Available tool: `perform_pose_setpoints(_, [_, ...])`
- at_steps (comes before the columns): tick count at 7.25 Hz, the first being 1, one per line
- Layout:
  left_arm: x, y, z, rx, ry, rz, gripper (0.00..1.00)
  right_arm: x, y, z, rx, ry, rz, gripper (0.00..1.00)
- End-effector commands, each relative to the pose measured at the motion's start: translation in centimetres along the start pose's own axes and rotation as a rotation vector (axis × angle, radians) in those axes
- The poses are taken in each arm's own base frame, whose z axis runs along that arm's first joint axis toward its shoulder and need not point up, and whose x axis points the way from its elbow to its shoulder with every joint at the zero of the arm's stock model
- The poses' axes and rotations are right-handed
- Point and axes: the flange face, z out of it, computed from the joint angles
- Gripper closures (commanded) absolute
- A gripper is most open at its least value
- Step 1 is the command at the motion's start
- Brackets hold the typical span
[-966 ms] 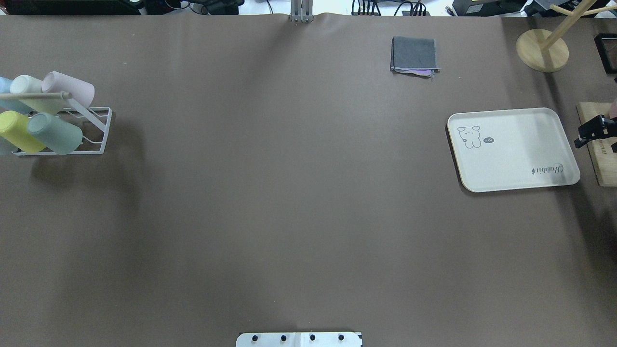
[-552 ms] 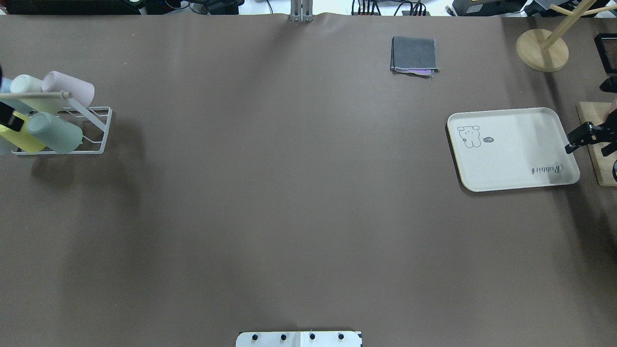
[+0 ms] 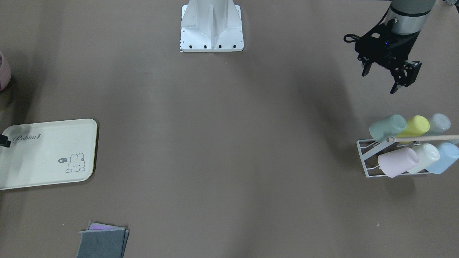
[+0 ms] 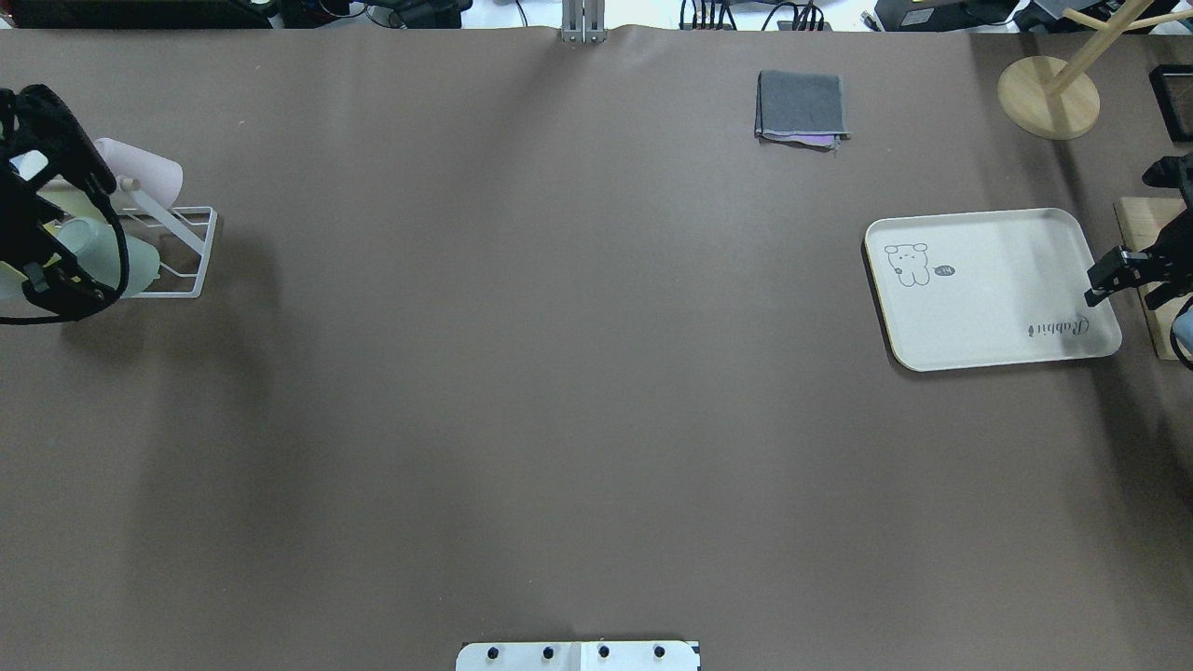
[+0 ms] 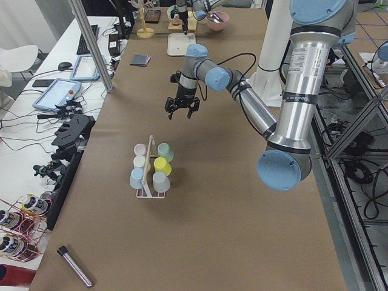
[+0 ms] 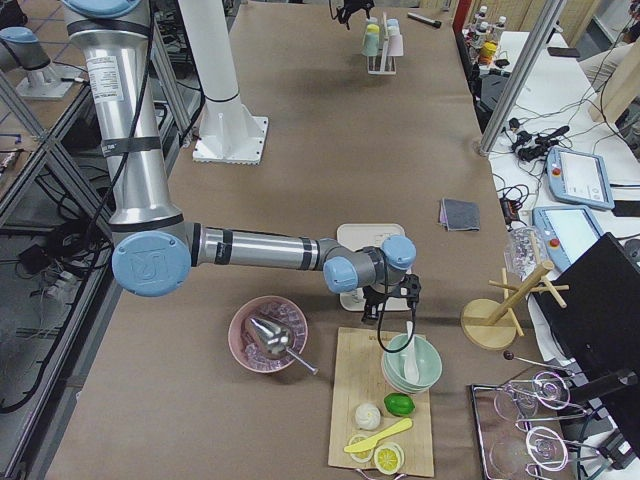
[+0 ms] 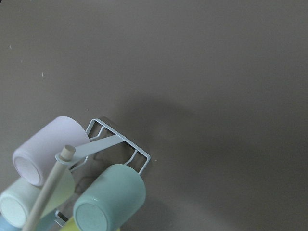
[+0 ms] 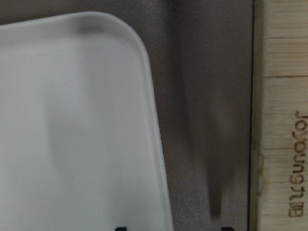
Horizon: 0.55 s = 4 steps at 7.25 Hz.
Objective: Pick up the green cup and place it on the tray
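The green cup (image 3: 387,127) lies tilted on the white wire rack (image 3: 365,154) with several other cups; it also shows in the left wrist view (image 7: 110,202) and partly under the arm in the overhead view (image 4: 104,259). My left gripper (image 3: 382,80) is open and empty, hovering just on the robot's side of the rack. The cream tray (image 4: 979,289) with the "Rabbit" script lies empty at the far right. My right gripper (image 8: 173,229) is open and empty, low over the tray's right rim (image 8: 154,120), with its fingertips (image 4: 1100,284) at that edge.
Pink (image 3: 396,162), yellow (image 3: 416,125), cream (image 3: 426,156) and light blue (image 3: 444,157) cups share the rack under a wooden rod. A folded grey cloth (image 4: 802,107) lies at the back. A wooden board (image 4: 1139,224) and a wooden stand (image 4: 1049,98) flank the tray.
My left gripper has come in from the left edge and now hangs over the rack. My right gripper has shifted slightly left to the tray's right rim.
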Motion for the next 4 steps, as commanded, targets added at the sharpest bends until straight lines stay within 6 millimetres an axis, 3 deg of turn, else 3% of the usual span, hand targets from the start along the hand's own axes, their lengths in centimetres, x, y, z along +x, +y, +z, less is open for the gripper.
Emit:
perform_pose_setpoints(1, [3.5,-2.9,1.6,-0.106,-0.197,0.355,0.02,-0.6,-0.4,0.4,-0.006,0.002,-0.009,0.47])
perform_pose_setpoints(3, [4.7,-1.7,3.1,-0.246,-0.324,0.657,0.02,-0.7,-0.8,0.5,-0.008,0.003,-0.013,0.56])
perform_pose_setpoints(4, [5.9,0.1,4.7,-0.26,-0.35,0.721,0.02,-0.5,-0.7,0.7,-0.011,0.004,-0.013,0.66])
